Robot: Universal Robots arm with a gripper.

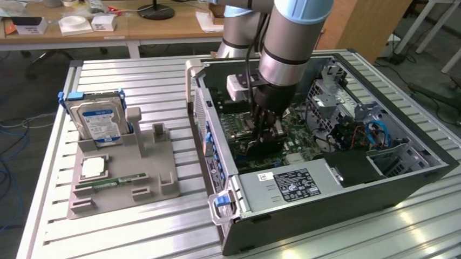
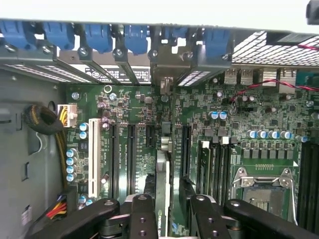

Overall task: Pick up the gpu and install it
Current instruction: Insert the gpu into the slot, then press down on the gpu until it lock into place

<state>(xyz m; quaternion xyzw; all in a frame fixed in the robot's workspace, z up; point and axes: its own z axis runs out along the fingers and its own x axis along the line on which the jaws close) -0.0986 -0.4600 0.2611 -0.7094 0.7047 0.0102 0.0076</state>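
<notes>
The gpu (image 2: pixel 162 172) stands edge-on over the green motherboard (image 2: pixel 259 124), in line with an expansion slot. Its silver end bracket (image 2: pixel 163 82) sits in the row of rear brackets of the case. My gripper (image 2: pixel 166 194) hangs directly above the card, one finger (image 2: pixel 149 186) on each side of it. A narrow gap shows between the card and the fingers, so the gripper is open. In the exterior view the arm reaches down into the open computer case (image 1: pixel 360 183), with the gripper (image 1: pixel 265 137) low over the motherboard (image 1: pixel 297 135).
A grey holder (image 1: pixel 122 189) on the slatted table at the exterior view's left carries a hard drive (image 1: pixel 99 120), a memory stick (image 1: pixel 112 181) and a CPU chip (image 1: pixel 94 167). The power supply (image 1: pixel 288 186), drive cage and cables crowd the case. Blue latches (image 2: pixel 97 35) line its rear wall.
</notes>
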